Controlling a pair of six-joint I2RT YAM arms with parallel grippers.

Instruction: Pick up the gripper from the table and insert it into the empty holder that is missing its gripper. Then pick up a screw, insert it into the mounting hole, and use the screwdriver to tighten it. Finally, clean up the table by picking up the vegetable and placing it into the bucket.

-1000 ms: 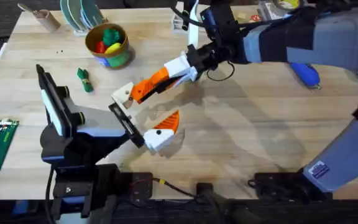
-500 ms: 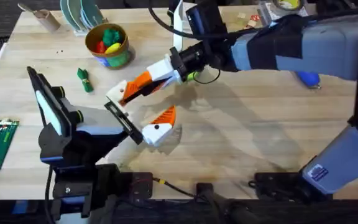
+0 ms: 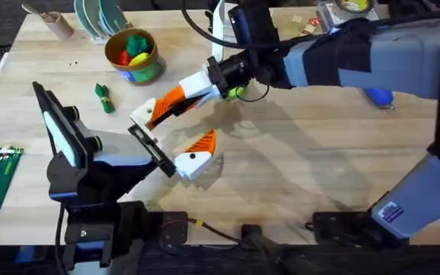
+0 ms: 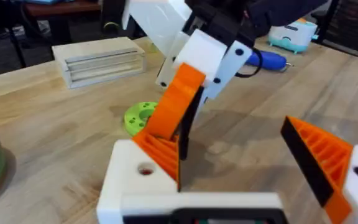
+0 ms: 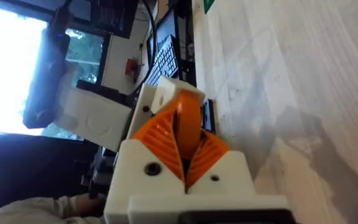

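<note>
Pinching the gripper (image 3: 176, 100) lengthwise — tip at the holder (image 3: 147, 114) — right gripper (image 3: 180, 102) closed.

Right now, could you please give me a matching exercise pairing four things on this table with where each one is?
Things:
1 orange piece
2 vegetable
3 screwdriver
4 bucket

Places:
A at the right of the table, partly behind the right arm
B far left, holding toys
C clamped in the right gripper
D lying on the wood near the bucket

Pairs: 1-C; 2-D; 3-A; 4-B.
</note>
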